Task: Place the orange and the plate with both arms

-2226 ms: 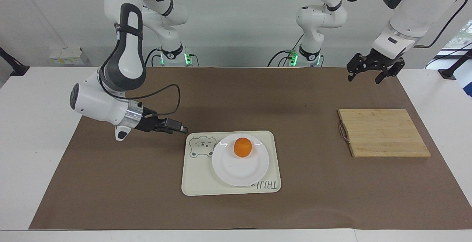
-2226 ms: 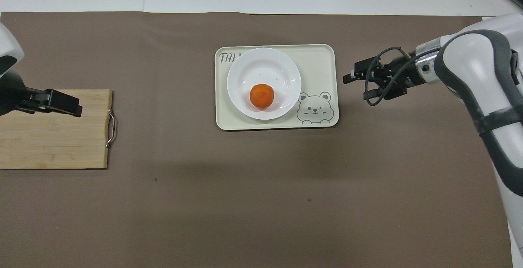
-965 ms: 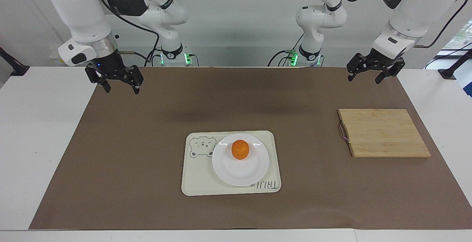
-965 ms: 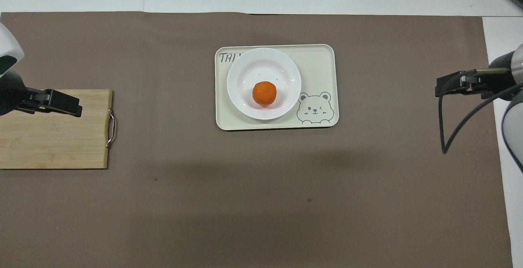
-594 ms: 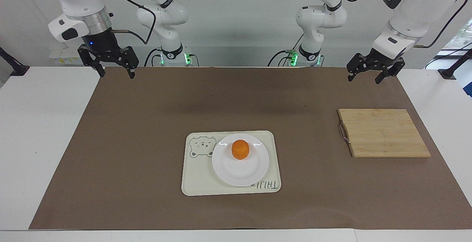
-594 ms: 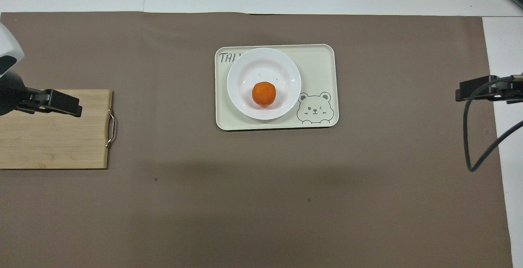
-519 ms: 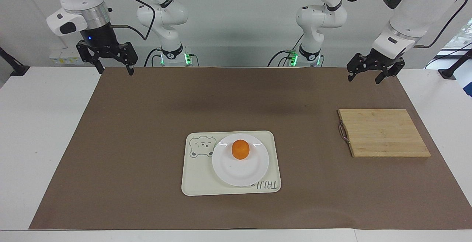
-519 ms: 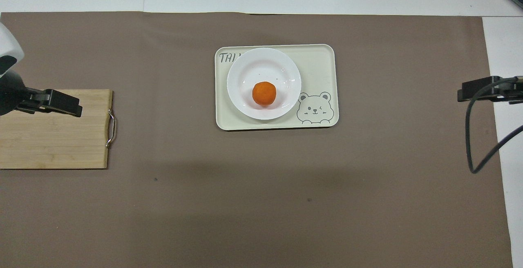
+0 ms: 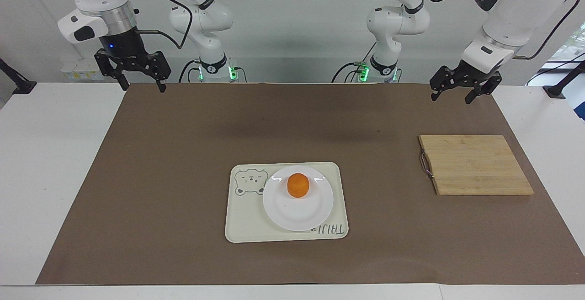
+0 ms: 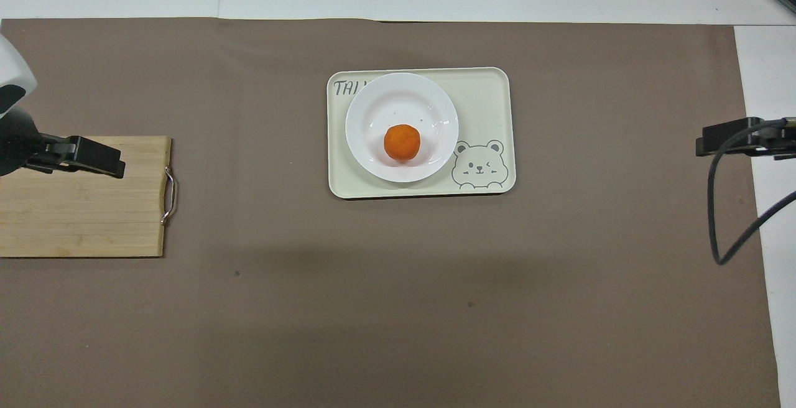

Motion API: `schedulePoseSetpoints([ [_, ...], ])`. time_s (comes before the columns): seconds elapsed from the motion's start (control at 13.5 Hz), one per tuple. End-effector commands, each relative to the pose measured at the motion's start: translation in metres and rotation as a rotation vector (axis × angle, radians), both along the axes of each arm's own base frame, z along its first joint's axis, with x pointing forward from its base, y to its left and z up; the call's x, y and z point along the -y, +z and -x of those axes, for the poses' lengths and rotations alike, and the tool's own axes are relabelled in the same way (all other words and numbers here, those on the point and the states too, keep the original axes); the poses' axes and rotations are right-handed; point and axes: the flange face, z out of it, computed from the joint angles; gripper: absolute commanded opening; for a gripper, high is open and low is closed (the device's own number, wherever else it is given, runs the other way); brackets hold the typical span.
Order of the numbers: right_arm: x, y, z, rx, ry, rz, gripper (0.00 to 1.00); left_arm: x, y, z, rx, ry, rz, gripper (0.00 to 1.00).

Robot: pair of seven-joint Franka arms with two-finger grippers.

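Start at the upper left of the facing view: your right gripper hangs in the air over the brown mat at its edge nearest the robots, toward the right arm's end of the table. Its two fingers are spread wide and hold nothing. In the overhead view only its dark tip shows, at the right edge of the frame, with a black cable looping below it.

Move to the middle of the frame, slightly below centre. There you see the cream tray with the bear drawing, lying flat on the mat. The plate sits on the tray, covering the part away from the bear. The orange rests on the plate, in the half of it nearer the robots, and nothing touches it. The overhead view shows the same: orange on plate, plate on tray.

Farther right, at mid-height, a wooden cutting board lies flat on the mat, well apart from the tray, its metal handle facing the tray.

At the upper right, your left gripper hangs in the air, fingers parted and empty. In the overhead view it lies over the board.
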Motion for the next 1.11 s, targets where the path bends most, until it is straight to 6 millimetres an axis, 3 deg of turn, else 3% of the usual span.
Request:
schedulePoseSetpoints([
  [0.0,0.000,-0.004,0.004,-0.019,0.035,0.004,1.00,-0.003,0.004,-0.002,-0.007,0.001,-0.020,1.00],
  [1.04,0.010,-0.010,0.011,-0.063,0.029,-0.053,1.00,-0.003,0.004,-0.002,-0.005,0.001,-0.020,1.00],
])
